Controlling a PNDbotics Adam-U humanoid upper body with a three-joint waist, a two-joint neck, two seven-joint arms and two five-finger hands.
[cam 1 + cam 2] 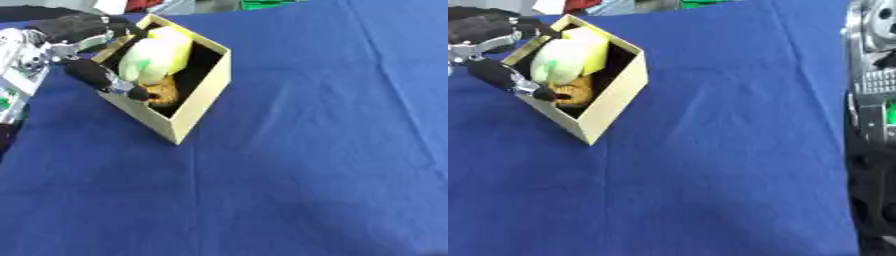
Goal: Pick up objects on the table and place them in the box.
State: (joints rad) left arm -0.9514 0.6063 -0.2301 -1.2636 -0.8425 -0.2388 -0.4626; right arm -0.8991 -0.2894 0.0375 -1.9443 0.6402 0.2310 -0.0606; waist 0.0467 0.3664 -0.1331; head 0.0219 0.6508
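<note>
The left hand (83,47) was spread open at a pale yellow-green object (156,55) inside the box (203,95) (at 10 o'clock); blue tablecloth (306,175) lay bare from 2 to 7 o'clock.

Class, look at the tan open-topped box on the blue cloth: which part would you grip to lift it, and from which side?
Grip the bare right-hand wall of the box, coming from above and the right. Its top rim is open and exposed there, while the left robot hand and the yellow-green item crowd the left side.

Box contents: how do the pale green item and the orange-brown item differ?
The green item is larger, pale green-yellow, and rises above the box rim; the orange item is smaller, orange-brown, and sits lower, under it. The left hand is at the green item. Both are inside the box.
</note>
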